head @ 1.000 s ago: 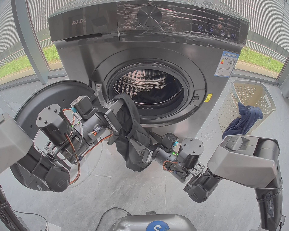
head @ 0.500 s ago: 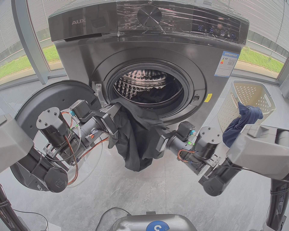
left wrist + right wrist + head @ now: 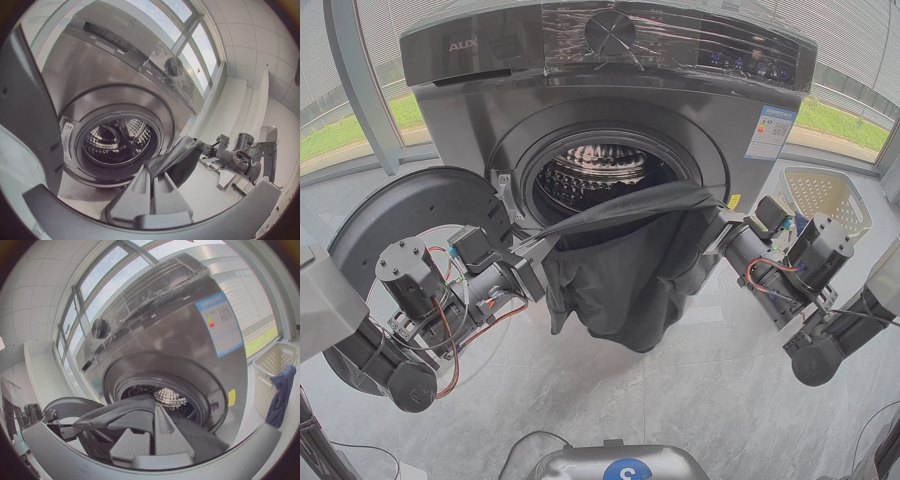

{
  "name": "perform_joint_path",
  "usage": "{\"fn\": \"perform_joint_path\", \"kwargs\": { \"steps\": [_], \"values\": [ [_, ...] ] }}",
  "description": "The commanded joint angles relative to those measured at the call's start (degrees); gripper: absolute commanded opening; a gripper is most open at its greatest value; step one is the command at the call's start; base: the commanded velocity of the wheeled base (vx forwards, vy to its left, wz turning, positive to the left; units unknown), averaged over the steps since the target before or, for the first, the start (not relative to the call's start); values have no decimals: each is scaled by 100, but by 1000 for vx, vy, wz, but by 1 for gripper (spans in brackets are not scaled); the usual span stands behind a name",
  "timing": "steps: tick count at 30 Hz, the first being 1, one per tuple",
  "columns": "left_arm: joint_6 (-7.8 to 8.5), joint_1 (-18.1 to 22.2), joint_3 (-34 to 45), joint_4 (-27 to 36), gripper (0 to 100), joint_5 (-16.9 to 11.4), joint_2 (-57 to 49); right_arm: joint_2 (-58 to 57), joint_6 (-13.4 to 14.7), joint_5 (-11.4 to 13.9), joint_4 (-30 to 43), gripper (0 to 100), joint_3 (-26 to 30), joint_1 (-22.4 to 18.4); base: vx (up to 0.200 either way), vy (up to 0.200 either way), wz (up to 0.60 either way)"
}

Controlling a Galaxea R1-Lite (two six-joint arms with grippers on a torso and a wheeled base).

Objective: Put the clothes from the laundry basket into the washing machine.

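Left gripper and right gripper are each clamping an end of the black mesh-knit garment, its top edge spanning taut before the open drum of the grey front-loading washing machine (the rest is hanging in loose folds).

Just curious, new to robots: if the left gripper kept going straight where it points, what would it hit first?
Beyond the black garment it grips, the left gripper would likely meet the door ring of the washing machine; depth is unclear.
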Motion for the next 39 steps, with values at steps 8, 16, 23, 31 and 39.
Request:
{"fn": "perform_joint_path", "kwargs": {
  "steps": [8, 16, 23, 31, 39],
  "values": [
    [-23, -172, -221, 4, 0, 40, -852, -471, -49, 27, -52, 0, 44, -29, 0, 0, 0],
    [-14, -190, -353, 4, 0, 93, -923, -515, -67, 36, -52, 0, 62, -12, 0, 0, 0],
    [-14, -163, -353, 4, 0, 93, -861, -515, -67, 36, -43, 0, 62, 6, 0, 0, 0],
    [-14, -155, -353, 12, 0, 93, -843, -524, -67, 36, -52, 0, 97, 6, 0, 0, 0],
    [-5, -278, -81, 4, 0, 67, -466, -480, 3, 63, -43, 0, 194, 278, 0, 0, 0]
  ]
}}
